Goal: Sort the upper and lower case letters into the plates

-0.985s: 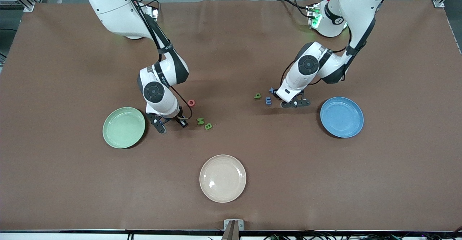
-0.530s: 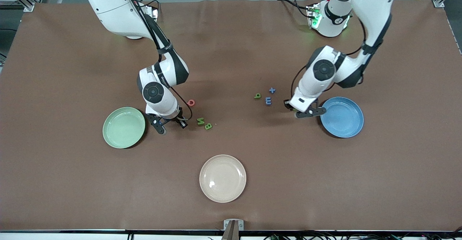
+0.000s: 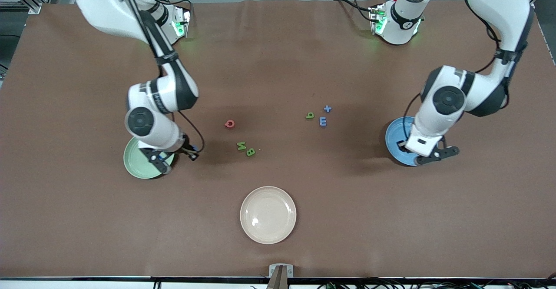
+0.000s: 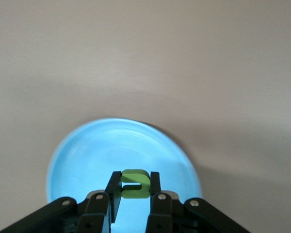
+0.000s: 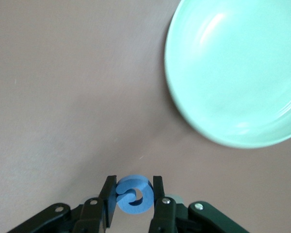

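Observation:
My left gripper point(image 3: 436, 155) is over the sky blue plate point(image 3: 396, 134), at the rim nearer the front camera. In the left wrist view it point(image 4: 135, 180) is shut on a green letter point(image 4: 136, 187) above the blue plate point(image 4: 87, 155). My right gripper point(image 3: 176, 157) is over the table at the edge of the mint green plate point(image 3: 137, 168). In the right wrist view it point(image 5: 134, 187) is shut on a blue letter point(image 5: 133, 196), beside the mint plate point(image 5: 233, 77). A red letter point(image 3: 229, 124), two green letters point(image 3: 241, 146) point(image 3: 250, 152), a green letter point(image 3: 309, 115) and two blue letters point(image 3: 323, 121) point(image 3: 327, 108) lie mid-table.
A cream-beige plate point(image 3: 268, 214) sits near the front edge, with nothing in it. Both arms' bases and cables stand along the table's edge farthest from the front camera. The table cover is brown.
The left gripper has swung from beside the blue letters to over the blue plate. The right gripper has moved from near the two green letters to the mint plate's edge.

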You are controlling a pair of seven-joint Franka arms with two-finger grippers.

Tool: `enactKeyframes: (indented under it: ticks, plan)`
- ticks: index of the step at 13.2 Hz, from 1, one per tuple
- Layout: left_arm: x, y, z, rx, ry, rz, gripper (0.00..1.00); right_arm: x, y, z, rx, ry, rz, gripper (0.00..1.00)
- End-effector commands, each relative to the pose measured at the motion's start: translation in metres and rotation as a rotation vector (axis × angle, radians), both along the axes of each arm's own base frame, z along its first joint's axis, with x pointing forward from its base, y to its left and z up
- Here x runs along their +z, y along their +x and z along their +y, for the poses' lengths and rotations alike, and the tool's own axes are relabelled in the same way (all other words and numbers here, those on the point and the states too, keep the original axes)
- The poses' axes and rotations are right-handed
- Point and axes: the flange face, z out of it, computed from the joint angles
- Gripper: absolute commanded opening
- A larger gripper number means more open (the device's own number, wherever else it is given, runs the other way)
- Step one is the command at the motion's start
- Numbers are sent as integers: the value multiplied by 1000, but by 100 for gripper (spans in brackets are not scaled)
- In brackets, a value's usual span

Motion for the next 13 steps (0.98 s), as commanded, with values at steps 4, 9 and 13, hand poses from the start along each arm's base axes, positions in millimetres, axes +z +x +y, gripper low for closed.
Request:
enactKeyframes:
  ticks: [4, 9, 13]
  plan:
    - [-40, 7, 47, 9, -4, 63, 61, -2, -20, -73, 115, 24, 5, 3]
    - [-18, 3, -8, 46, -21, 56, 100, -39, -48, -154, 212, 28, -44, 3]
    - [0, -18, -108, 115, -87, 34, 99, -58, -63, -177, 229, 29, -31, 4]
